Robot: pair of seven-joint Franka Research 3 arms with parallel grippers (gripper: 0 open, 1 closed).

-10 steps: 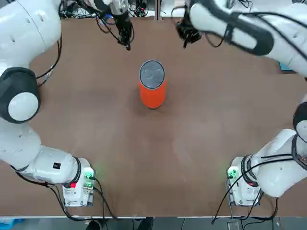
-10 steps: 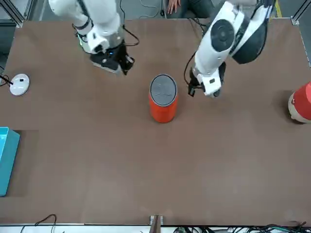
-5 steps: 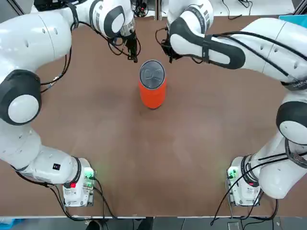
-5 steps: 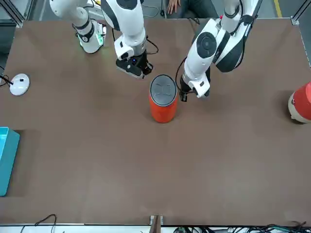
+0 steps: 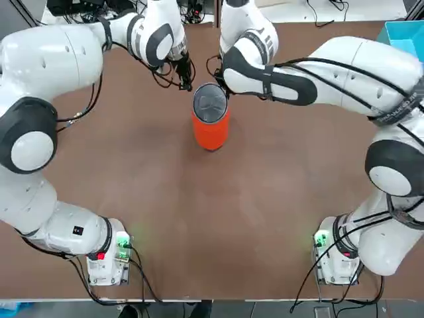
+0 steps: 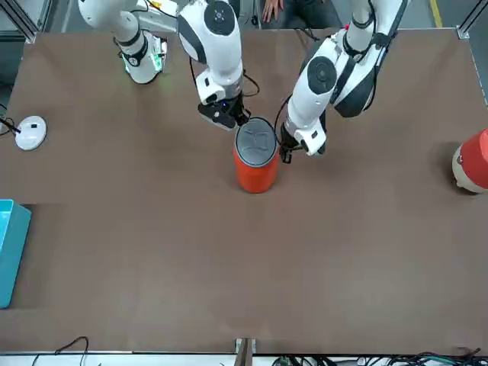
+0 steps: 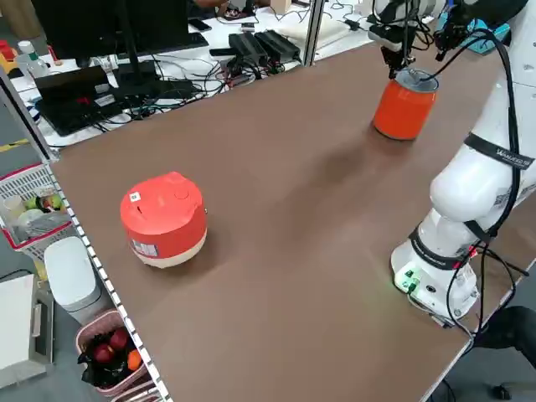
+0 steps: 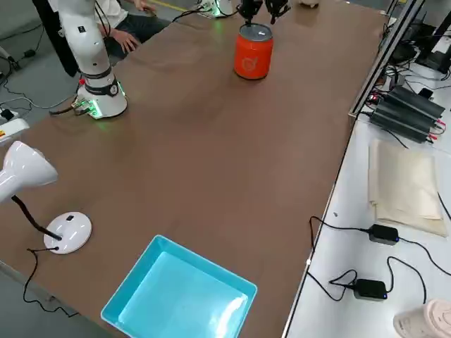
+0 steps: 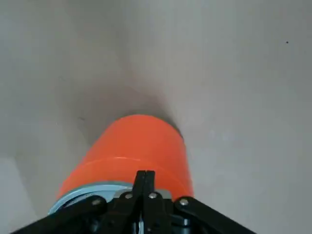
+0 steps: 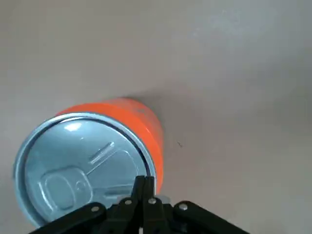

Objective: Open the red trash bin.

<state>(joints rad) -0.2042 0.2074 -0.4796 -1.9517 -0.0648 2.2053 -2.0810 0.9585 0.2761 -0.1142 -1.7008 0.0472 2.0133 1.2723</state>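
- On my front feed I see a red-and-beige rounded object (image 6: 473, 161) at the brown counter (image 6: 244, 267) edge.
- A teal box (image 8: 180, 296) sits open at one counter corner, with a white lamp base (image 8: 68, 232) near it.
- Off the counter: a dark monitor (image 7: 109, 29), cables, and a pink basket (image 7: 109, 356) of fruit on the floor.
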